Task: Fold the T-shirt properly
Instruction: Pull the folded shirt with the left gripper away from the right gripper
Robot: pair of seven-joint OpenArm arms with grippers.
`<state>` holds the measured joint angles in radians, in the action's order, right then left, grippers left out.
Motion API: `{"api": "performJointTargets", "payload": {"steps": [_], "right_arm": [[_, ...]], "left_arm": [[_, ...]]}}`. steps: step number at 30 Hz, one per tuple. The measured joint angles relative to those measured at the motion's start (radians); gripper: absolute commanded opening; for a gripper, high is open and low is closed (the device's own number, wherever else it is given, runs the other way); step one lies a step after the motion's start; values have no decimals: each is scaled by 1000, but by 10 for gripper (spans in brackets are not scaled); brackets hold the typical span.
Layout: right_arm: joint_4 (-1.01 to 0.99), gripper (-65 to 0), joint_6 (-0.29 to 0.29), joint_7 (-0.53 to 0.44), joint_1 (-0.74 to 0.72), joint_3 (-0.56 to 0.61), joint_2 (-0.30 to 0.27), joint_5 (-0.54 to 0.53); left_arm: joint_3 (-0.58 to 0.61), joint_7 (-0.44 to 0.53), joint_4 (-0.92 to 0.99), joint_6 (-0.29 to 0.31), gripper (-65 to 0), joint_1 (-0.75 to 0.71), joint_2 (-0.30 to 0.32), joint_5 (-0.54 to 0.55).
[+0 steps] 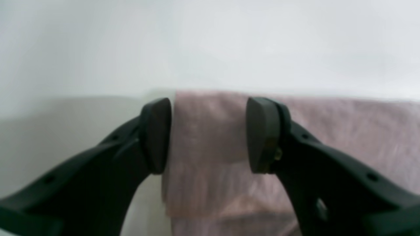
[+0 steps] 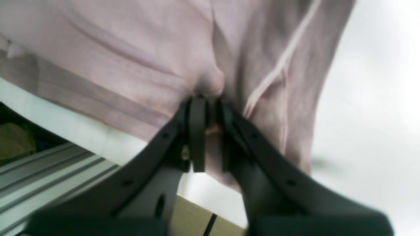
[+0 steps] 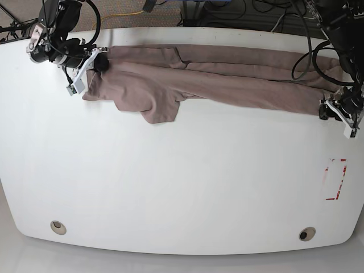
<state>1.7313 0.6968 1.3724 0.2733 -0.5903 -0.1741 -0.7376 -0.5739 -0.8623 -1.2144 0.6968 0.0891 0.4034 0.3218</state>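
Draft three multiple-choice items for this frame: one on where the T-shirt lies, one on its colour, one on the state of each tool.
1. Where does the T-shirt lie on the table?
A. along the far edge
B. in the middle
C. along the near edge

2. What colour is the T-shirt?
A. navy
B. dusty mauve-brown
C. green

3. How do the tools stand?
A. both open
B. both shut on cloth
C. right tool shut on cloth, left tool open

Key: 1 A, it stretches along the table's far side in the base view; 2 B, every view shows that tone; 3 C, right wrist view shows pinched fabric, left shows a gap.
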Motion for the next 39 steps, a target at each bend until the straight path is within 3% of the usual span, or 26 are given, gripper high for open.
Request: {"api": "performJointTargets", "payload": {"steps": [6, 12, 21, 27, 29, 35, 39], "right_arm": [[0, -588, 0, 0, 2, -1, 0, 0], [0, -588, 0, 0, 3, -1, 2, 0], [0, -588, 0, 0, 2, -2, 2, 0], [0, -588, 0, 0, 2, -2, 3, 0], [0, -588, 0, 0, 2, -2, 2, 0], [-1, -588, 0, 0, 1, -2, 2, 0], [-4, -588, 0, 0, -1, -2, 2, 0]], "left_arm": [[1, 48, 33, 0, -315, -7, 17, 5], [-5, 69, 81, 0, -314, -2, 23, -89], [0, 93, 89, 0, -317, 0, 18, -94], [63, 101, 89, 0, -324, 5, 18, -89], [66, 101, 89, 0, -367, 6, 16, -89], [66, 99, 89, 0, -611, 19, 16, -94], [65, 97, 87, 0, -629, 28, 16, -95]]}}
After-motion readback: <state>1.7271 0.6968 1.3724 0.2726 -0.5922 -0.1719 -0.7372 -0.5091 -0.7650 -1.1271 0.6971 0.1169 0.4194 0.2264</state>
